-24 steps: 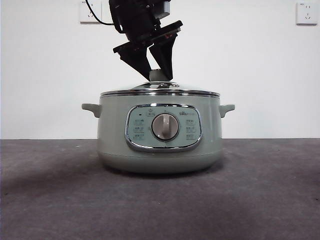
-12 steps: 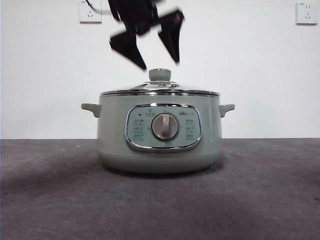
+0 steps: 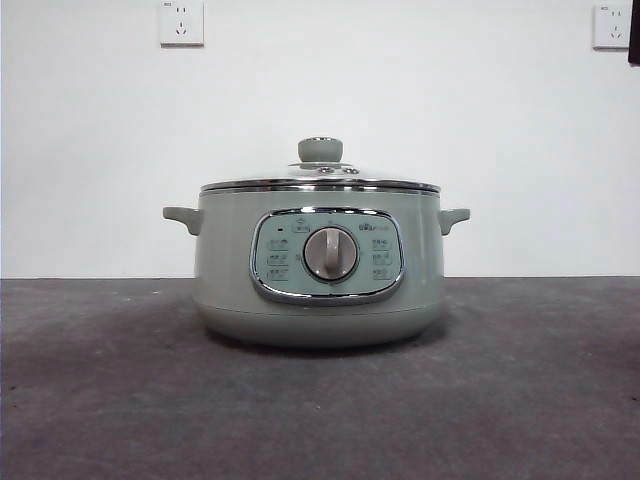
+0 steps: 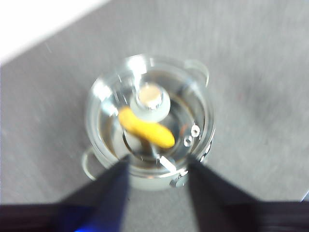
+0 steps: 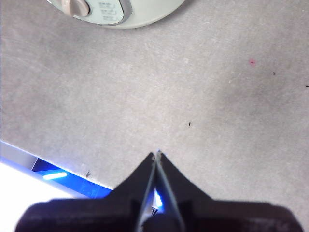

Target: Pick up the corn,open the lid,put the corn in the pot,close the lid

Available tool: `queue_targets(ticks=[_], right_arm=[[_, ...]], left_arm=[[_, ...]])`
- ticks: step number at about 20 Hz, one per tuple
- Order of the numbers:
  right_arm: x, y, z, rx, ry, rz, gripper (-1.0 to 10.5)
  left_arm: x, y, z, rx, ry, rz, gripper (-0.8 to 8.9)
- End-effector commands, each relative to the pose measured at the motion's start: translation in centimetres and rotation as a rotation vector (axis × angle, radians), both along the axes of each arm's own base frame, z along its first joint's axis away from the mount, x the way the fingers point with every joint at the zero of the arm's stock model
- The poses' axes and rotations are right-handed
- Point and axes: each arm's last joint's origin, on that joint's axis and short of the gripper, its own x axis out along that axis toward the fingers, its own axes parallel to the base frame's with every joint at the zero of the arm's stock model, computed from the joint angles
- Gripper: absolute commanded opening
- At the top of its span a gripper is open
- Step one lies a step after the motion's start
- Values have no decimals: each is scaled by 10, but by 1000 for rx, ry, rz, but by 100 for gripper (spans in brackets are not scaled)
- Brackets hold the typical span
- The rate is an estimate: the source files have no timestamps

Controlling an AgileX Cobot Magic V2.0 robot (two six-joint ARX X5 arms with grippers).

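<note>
Change: since half a second ago the dark gripper above the knob is gone from the front view, leaving the pot standing alone.
Left gripper (image 4: 157, 166): hovering high over the pot, jaws about half open, gripping nothing; its picture is blurred.
Right gripper (image 5: 158, 153): hanging over bare grey table (image 5: 217, 96) near the pot's dial side, jaws pressed together, empty.
Pot (image 3: 320, 270): sitting upright on the table, dial facing the front camera.
Lid (image 3: 320, 178): resting closed on the pot's rim, knob on top.
Corn (image 4: 146, 128): lying inside the pot, showing through the glass, partly under the knob.
</note>
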Motion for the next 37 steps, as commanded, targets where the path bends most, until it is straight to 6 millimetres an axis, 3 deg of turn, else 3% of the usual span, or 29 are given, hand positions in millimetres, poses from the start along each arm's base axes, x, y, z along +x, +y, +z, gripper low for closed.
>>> queue_targets(ticks=[1, 5, 9, 11, 16, 18, 20, 23, 27, 30, 32, 34, 37], right_arm=[[0, 0, -2, 2, 4, -9, -2], [1, 1, -1, 12, -6, -9, -2], [3, 3, 0, 36, -31, -9, -2], [3, 3, 0, 37, -32, -9, -2], [3, 3, 0, 37, -31, -9, -2], [3, 3, 0, 36, -32, -9, -2], [3, 3, 0, 36, -32, -9, -2], [3, 3, 0, 36, -32, -9, -2], [3, 3, 0, 36, -31, -9, -2], [3, 3, 0, 36, -31, -10, -2], [3, 3, 0, 36, -31, -9, -2], [3, 3, 0, 36, -31, -9, -2], [3, 3, 0, 36, -31, -9, -2]], left_arm=[[-17, 10, 10, -23, -44, -9, -3], [-35, 22, 21, -51, -91, -9, -3], [-34, 21, 20, -49, -87, -8, -3], [-32, 22, 19, 60, -156, -34, -3], [-20, 47, 18, 60, -136, 186, -3], [-17, 58, 6, 74, -84, 249, -3], [-16, 66, -20, 119, 2, 286, -3], [-21, 86, -79, 155, 102, 368, -3], [-43, 109, -172, -14, -68, 470, -3], [-66, 119, -247, -95, -266, 533, -3], [-83, 122, -287, -154, -360, 557, -3], [-95, 123, -312, -177, -439, 563, -3], [-104, 124, -331, -191, -497, 575, -3]])
